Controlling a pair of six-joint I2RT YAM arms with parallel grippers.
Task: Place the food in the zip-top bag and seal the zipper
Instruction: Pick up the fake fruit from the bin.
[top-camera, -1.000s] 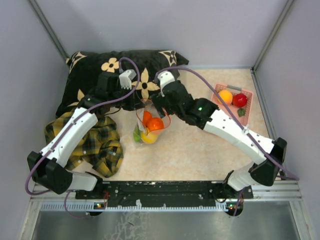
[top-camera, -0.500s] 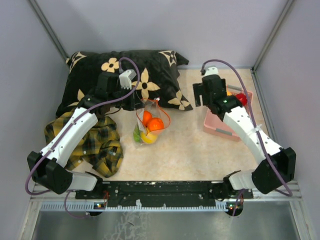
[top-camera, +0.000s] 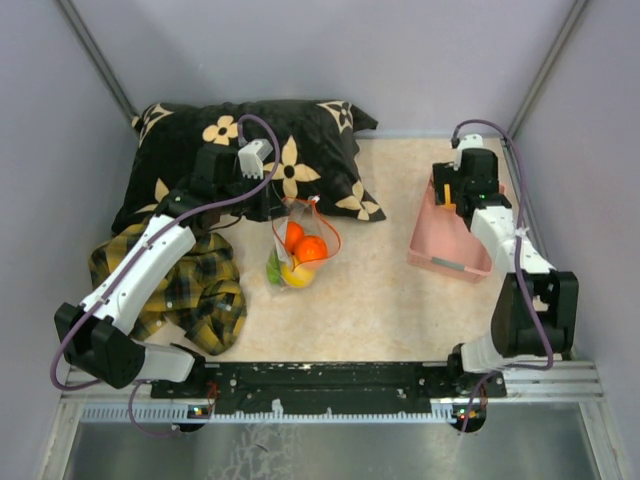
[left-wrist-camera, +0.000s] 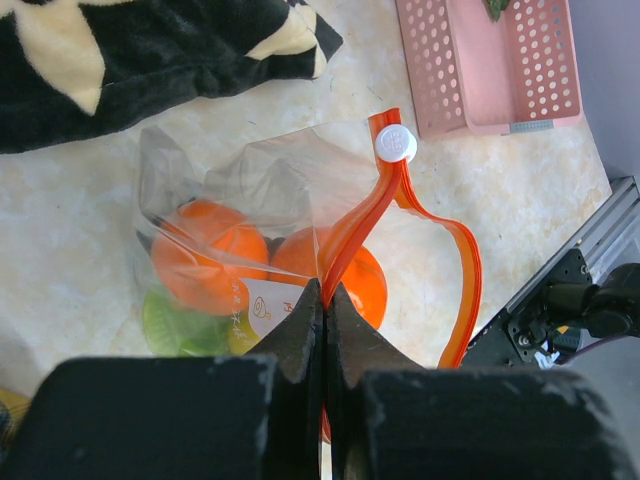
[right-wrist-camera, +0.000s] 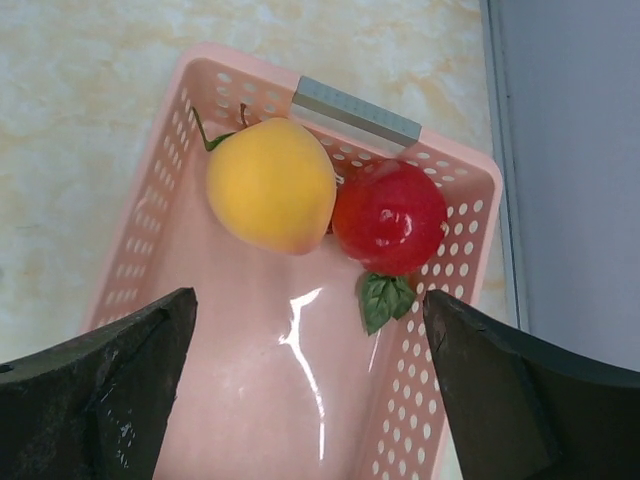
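Note:
The zip-top bag (top-camera: 297, 252) stands upright at the table's middle with two oranges (left-wrist-camera: 204, 253), a yellow lemon (top-camera: 296, 274) and a green piece (left-wrist-camera: 176, 324) inside. My left gripper (left-wrist-camera: 325, 292) is shut on the red-orange zipper (left-wrist-camera: 362, 215) at the bag's mouth, below the white slider (left-wrist-camera: 395, 143); the mouth gapes open. In the top view the left gripper (top-camera: 279, 206) is at the bag's top edge. My right gripper (right-wrist-camera: 310, 300) is wide open above the pink basket (right-wrist-camera: 440, 400), which holds a yellow-orange fruit (right-wrist-camera: 270, 186) and a red apple (right-wrist-camera: 390, 216). The right gripper (top-camera: 451, 196) hangs over the basket's far end.
A black flowered pillow (top-camera: 250, 140) lies at the back left. A yellow-black plaid cloth (top-camera: 195, 290) lies under the left arm. The pink basket (top-camera: 445, 245) is at the right, close to the enclosure wall (top-camera: 580, 200).
My right arm swung away from the bag to the right and now hovers open over the pink basket. The left gripper and the bag have not moved.

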